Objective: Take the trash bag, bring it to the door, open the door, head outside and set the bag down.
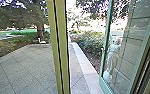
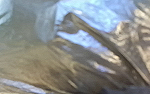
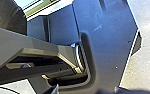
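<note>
From where I stand, the trash bag (image 2: 51,62) bunches close against the left wrist, to the robot's left of the open door (image 1: 104,86), so the left arm is nearer; I can't tell whether either gripper is closed or spread.

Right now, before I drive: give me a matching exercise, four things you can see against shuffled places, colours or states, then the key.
Things:
1. Door
2. Post
3. Bird figure
4. Trash bag

Places, colours, states:
A. White, near the foot of the tree trunk
B. Crumpled and shiny, close up in the left wrist view
C. Standing open, glass in a blue-green frame
D. Yellow-green, running from top to bottom of the head view

Pairs: 1-C, 2-D, 3-A, 4-B
</note>
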Controlling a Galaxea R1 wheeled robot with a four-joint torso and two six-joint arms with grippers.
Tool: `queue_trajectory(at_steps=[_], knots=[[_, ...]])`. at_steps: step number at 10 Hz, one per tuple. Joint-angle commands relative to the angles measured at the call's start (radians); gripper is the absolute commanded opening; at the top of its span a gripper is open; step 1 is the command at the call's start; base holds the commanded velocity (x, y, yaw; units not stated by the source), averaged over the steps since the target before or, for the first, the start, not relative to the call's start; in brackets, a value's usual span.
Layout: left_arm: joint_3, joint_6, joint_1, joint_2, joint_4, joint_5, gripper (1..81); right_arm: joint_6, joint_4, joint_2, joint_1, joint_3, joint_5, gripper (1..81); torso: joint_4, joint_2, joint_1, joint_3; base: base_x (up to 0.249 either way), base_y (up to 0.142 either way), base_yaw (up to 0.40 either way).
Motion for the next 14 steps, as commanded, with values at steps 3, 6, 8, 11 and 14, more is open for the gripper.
queue_trajectory(at_steps=[3,6,8,11,14], knots=[[0.001,0.002,-0.051,-0.007,0.004,0.053,1.0,-0.002,-0.010,0.008,0.042,0.003,-0.045,81.1,0.000,0.000,0.000,0.000,0.000,-0.074,0.000],[0.001,0.002,-0.051,-0.007,0.007,0.053,1.0,-0.002,-0.010,0.008,0.042,0.005,-0.047,81.1,0.000,0.000,-0.001,0.000,0.000,-0.077,0.000],[0.001,0.004,-0.051,-0.005,0.007,0.053,1.0,-0.002,-0.010,0.008,0.042,0.005,-0.047,81.1,0.000,0.000,0.000,0.000,0.000,-0.083,0.000],[0.001,0.004,-0.051,-0.005,0.009,0.053,1.0,-0.002,-0.010,0.008,0.041,0.005,-0.047,81.1,0.000,0.000,-0.001,0.000,0.000,-0.092,0.000],[0.003,0.004,-0.051,-0.005,0.009,0.053,1.0,-0.002,-0.010,0.008,0.039,0.005,-0.045,81.1,0.000,0.000,-0.001,0.000,0.000,-0.098,0.000]])
